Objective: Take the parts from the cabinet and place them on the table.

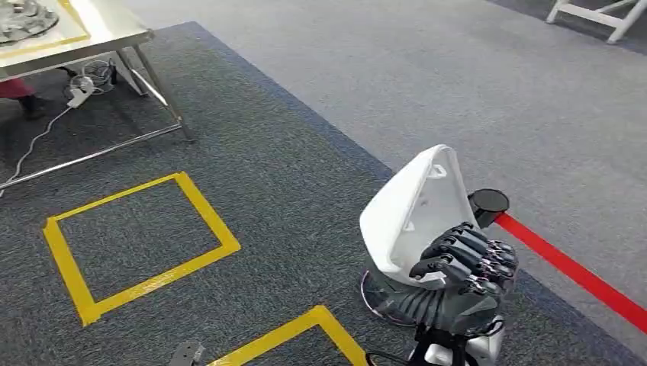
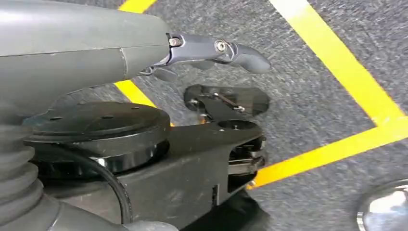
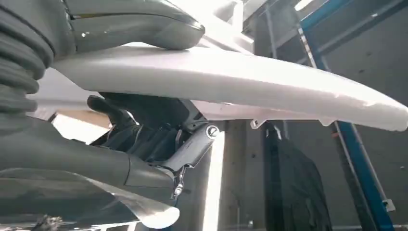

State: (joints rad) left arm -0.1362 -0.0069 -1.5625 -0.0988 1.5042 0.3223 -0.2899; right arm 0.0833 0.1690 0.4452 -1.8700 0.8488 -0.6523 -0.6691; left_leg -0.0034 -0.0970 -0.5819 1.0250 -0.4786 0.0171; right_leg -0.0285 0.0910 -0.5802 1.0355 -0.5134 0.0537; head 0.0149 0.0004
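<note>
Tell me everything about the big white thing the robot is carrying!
The white part is a smooth, curved shell that looks like moulded plastic, wide at one end and narrowing to a point, with small tabs along its edge. It is hollow on the inner side. The right hand holds it up off the carpet, its dark fingers wrapped over one edge. In the right wrist view the shell stretches long and glossy past the hand. Nothing else touches it.

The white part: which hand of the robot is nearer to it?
Right. The right hand grips the white part, with its fingers wrapped over the shell's edge. The left hand hangs apart over the carpet with yellow tape lines, holding nothing.
</note>
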